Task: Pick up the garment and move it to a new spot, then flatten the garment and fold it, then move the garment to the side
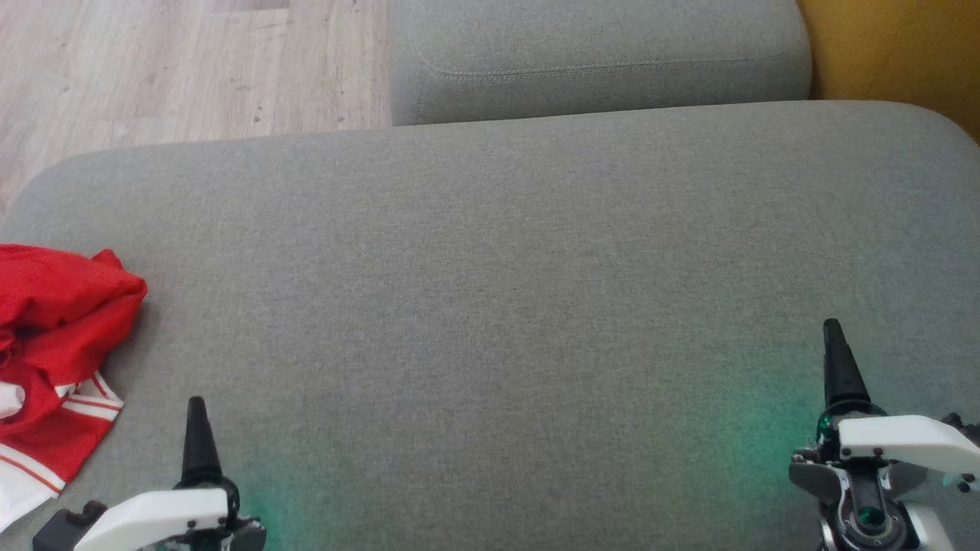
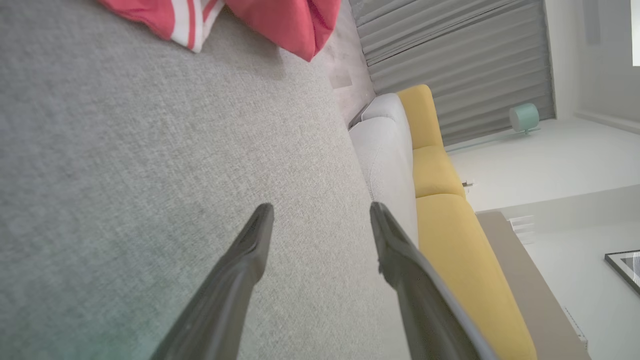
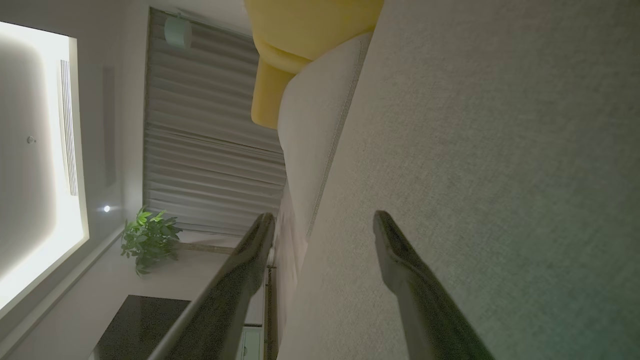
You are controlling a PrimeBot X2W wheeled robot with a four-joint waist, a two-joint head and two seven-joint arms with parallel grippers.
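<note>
Garment [image 1: 53, 337], red with white-striped trim, is noted crumpled at the left end of the grey cushion [image 1: 498, 306], partly cut off by the head view's left edge; none of it is lifted. Left gripper [image 2: 321, 210] is seen with jaws spread and nothing between them, over bare cushion near the garment. Right gripper [image 3: 324, 217] is likewise spread and empty, well apart from the garment. Risks judged: a pinch taken on one loose fold may lift a single layer only, so the rest is dragged or dropped in transfer. The heap appears to lie close to the cushion's end, so a sideways nudge may push it off toward the wooden floor [image 1: 153, 69]. Fingertips driven too low may snag the upholstery weave. The garment's full extent is not visible, so the grasp point is poorly constrained.
</note>
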